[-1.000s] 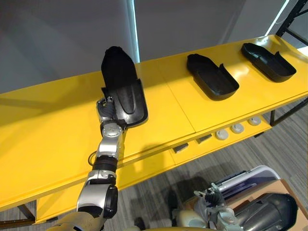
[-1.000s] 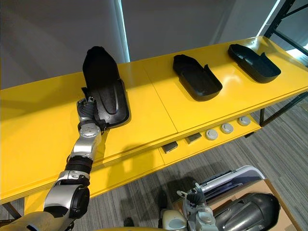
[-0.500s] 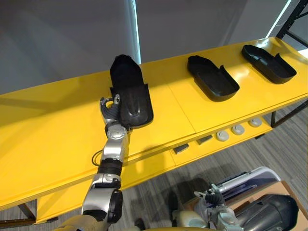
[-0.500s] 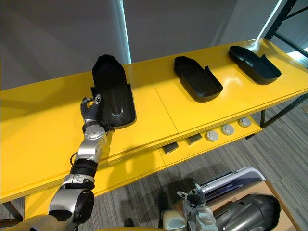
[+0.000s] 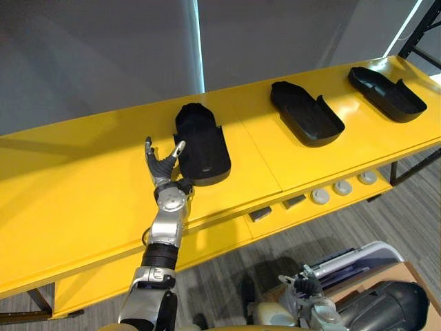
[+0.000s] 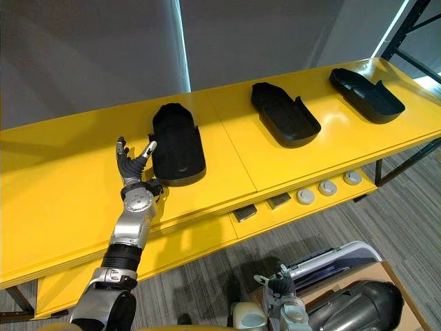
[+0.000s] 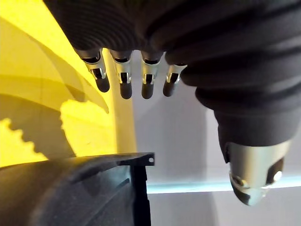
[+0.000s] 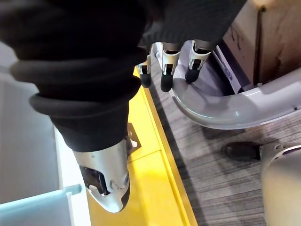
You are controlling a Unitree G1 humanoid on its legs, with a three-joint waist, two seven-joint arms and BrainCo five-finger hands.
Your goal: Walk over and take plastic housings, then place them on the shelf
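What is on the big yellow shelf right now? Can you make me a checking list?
Surface: yellow shelf, a top board with a lower ledge.
Job's things: three black housings lie apart on top: left housing, middle housing, right housing.
Clutter: round discs and grey blocks on the lower ledge.
Hands: left hand open beside the left housing, holding nothing; right hand open, low over the floor.
Cables: a thin dark loop beside the left forearm.
Surroundings: grey wall, carpet floor, cardboard box.

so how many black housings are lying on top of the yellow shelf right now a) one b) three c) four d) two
b: three lie on the yellow shelf: the leftmost housing beside the open left hand, the middle housing and the right housing.
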